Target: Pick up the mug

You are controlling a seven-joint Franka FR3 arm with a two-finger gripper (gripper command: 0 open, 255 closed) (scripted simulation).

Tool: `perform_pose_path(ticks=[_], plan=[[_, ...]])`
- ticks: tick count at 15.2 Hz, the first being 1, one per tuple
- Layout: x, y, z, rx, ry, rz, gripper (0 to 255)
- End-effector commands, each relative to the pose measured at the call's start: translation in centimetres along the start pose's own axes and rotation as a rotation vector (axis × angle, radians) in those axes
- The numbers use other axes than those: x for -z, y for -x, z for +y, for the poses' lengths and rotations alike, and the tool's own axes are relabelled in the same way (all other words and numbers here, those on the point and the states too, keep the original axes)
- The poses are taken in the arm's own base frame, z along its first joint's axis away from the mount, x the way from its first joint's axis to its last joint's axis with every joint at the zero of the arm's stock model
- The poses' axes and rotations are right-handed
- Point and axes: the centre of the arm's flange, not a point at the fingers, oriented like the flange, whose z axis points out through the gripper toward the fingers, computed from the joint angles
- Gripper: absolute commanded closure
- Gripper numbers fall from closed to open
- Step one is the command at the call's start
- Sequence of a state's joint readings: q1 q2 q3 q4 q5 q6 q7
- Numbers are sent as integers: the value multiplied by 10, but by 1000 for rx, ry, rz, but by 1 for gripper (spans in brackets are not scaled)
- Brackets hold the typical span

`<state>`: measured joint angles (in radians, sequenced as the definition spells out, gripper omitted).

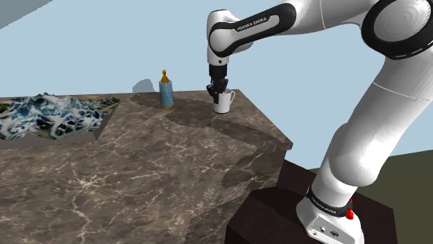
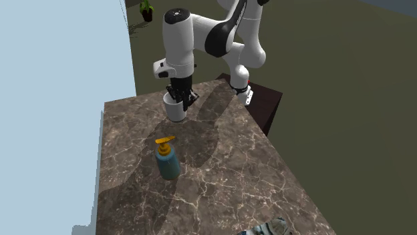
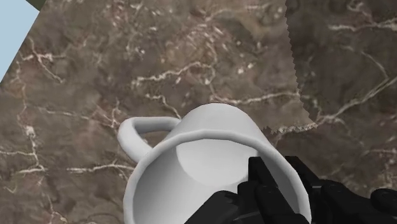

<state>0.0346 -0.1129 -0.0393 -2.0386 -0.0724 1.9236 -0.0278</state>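
A white mug (image 1: 223, 104) stands upright on the brown marble counter (image 1: 159, 166), near its far corner by the arm. My black gripper (image 1: 221, 92) comes straight down onto the mug's rim. In the wrist view one finger is inside the mug (image 3: 210, 146) and the other outside, and the two clasp its wall opposite the handle (image 3: 137, 130). From the second exterior view the gripper (image 2: 180, 99) sits in the top of the mug (image 2: 175, 110), whose base rests on the counter (image 2: 220, 173).
A blue soap bottle (image 1: 166, 91) with a yellow pump stands on the counter beside the mug, also (image 2: 167, 160). A raised, jagged mountain model with a blue-white pattern (image 1: 48, 118) lies at the shoulder view's left. The counter edge and the dark stand (image 1: 277, 208) are close.
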Motion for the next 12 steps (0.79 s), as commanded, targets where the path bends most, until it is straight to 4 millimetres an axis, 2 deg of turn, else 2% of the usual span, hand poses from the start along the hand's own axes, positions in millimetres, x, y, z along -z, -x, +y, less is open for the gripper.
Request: perform_pose_path(ticks=[1, 7, 12], plan=[[0, 0, 0, 0, 0, 0, 255], [0, 1, 0, 0, 0, 0, 255], [26, 1, 2, 0, 0, 0, 255]])
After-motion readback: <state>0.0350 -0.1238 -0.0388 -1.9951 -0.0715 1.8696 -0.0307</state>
